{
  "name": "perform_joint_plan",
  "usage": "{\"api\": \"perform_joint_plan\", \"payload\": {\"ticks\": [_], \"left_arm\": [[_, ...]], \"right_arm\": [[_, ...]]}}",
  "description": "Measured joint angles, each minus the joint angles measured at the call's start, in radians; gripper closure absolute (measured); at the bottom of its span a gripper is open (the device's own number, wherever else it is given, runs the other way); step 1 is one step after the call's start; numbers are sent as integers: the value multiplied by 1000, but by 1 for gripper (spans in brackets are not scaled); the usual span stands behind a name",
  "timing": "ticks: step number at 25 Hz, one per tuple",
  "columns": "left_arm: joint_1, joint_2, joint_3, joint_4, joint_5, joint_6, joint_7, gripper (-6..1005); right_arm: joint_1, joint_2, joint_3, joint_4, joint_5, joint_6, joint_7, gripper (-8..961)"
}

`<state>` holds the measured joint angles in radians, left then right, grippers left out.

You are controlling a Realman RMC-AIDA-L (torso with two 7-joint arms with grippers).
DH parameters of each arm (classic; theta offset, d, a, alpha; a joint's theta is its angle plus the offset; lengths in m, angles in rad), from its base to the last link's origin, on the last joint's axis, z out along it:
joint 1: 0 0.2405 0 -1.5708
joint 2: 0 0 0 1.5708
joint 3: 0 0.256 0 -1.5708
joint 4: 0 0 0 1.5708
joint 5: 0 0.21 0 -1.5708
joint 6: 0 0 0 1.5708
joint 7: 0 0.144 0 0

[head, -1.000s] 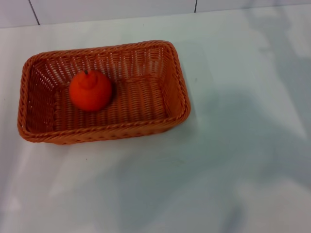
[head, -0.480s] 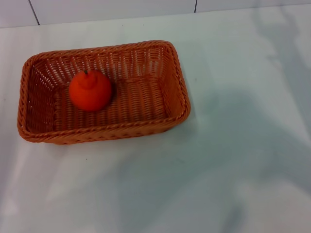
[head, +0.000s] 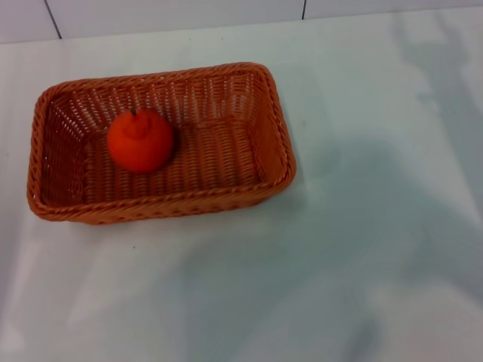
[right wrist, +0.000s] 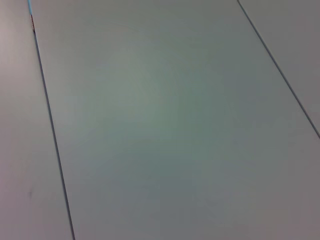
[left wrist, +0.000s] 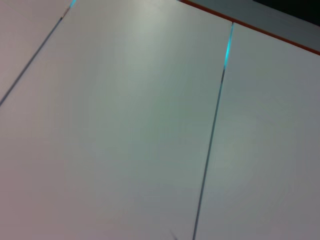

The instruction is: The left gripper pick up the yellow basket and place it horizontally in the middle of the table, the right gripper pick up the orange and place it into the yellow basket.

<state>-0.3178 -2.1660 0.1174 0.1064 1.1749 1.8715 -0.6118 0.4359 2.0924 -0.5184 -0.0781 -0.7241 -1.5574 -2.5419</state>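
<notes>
The basket [head: 226,124], an orange-brown woven rectangle, lies flat on the white table [head: 339,249] in the left half of the head view, long side running left to right. The orange [head: 140,140] sits inside it, left of its middle, stem up. Neither gripper shows in the head view. Both wrist views show only pale panels with thin dark seams, with no fingers and no task object.
A white tiled wall [head: 173,13] with dark seams runs along the table's far edge. Soft shadows lie on the table at the right and front. The left wrist view shows a thin orange strip [left wrist: 250,27] at one corner.
The basket and the orange have not moved. The shadow at the right of the table has shifted slightly and faded.
</notes>
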Motion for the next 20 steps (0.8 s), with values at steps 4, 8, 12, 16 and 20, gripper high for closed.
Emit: {"api": "perform_joint_plan", "payload": {"ticks": [4,8,12,16,20], "left_arm": [[8,0,-7,-1,0,4,0,232],[10,1,-11,-1,0,4,0,232],[8,3,-24,0,0,5,0,233],[5,4,-32,2,0,5,-1,233],[2,5,-33,3,0,2,-2,232]], "right_arm": [[0,0,0,2,0,-1,0,173],[8,0,0,3,0,2,0,173],[16,0,0,5,0,5,0,173],[20,0,0,5,0,6,0,173],[24,0,0,5,0,6,0,173]]}}
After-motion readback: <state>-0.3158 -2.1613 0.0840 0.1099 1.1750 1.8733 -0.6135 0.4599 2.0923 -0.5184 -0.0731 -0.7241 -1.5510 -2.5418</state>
